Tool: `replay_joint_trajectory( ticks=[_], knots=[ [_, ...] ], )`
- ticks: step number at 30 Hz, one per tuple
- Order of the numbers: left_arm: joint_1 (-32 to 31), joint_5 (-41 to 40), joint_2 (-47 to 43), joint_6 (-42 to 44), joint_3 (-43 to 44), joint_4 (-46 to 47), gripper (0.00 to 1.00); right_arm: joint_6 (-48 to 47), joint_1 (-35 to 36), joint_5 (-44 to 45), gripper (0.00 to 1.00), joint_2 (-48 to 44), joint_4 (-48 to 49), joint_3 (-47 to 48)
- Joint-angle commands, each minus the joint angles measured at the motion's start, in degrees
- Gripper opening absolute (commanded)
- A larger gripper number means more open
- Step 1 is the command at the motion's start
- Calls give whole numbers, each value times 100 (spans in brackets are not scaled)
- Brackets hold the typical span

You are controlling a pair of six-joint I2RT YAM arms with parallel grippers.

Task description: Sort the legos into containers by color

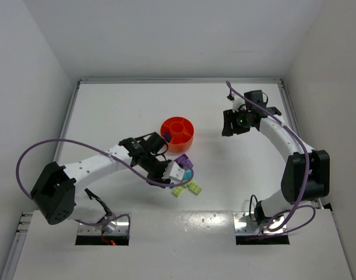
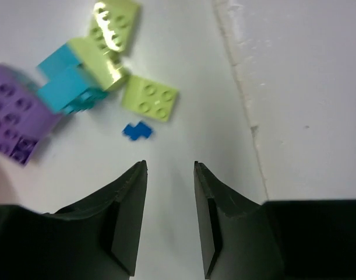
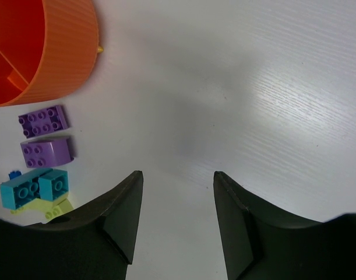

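Standing by the rig rn. Orange bowl (image 1: 181, 142) sits about mid-frame in the top view on the white tabletop (image 1: 108, 111). The legos (image 1: 194, 187) are bunched just below it, slightly right.

Left tool (image 2: 169, 169) hangs over that bunch, fingers a narrow gap apart w/ nothing between them. In its wrist cam a tiny blue piece (image 2: 137, 130) lies just above the fingertips, center-left of frame, not touching them. Above that there's a flat yellow-green brick (image 2: 150, 98). A teal brick (image 2: 66, 81) touches a second yellow-green brick (image 2: 102, 61), a third yellow-green brick (image 2: 113, 20) is at the top edge, and purple bricks (image 2: 17, 119) sit at the left edge, a bit blurry.

Right tool (image 3: 178, 178) is at the upper right of the top view, well apart from bowl and pile. Its fingers are spread fairly wide w/ nothing in them, over bare tabletop. Its cam catches the bowl's ribbed wall in the upper left corner, two purple bricks below it, then teal and yellow-green at lower left. There's a small blue brick in the bowl's left compartment tbh.
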Motion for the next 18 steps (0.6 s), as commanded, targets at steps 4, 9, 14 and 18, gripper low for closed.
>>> replay_joint_trajectory(
  ticks=[4,9,14,18],
  knots=[
    [-712,-14,-114,397,-376,604,45,9,-17,-54,62,-192,17,55],
    [-1020,-226,132,449,-483,738,46,9,-17,-1,69,-192,17,55],
    [-1021,-481,308,581,-535,1027,49,9,-17,-1,69,-192,17,55],
    [-1021,-612,440,643,-535,1151,50,9,-17,-1,69,-192,17,55]
  ],
)
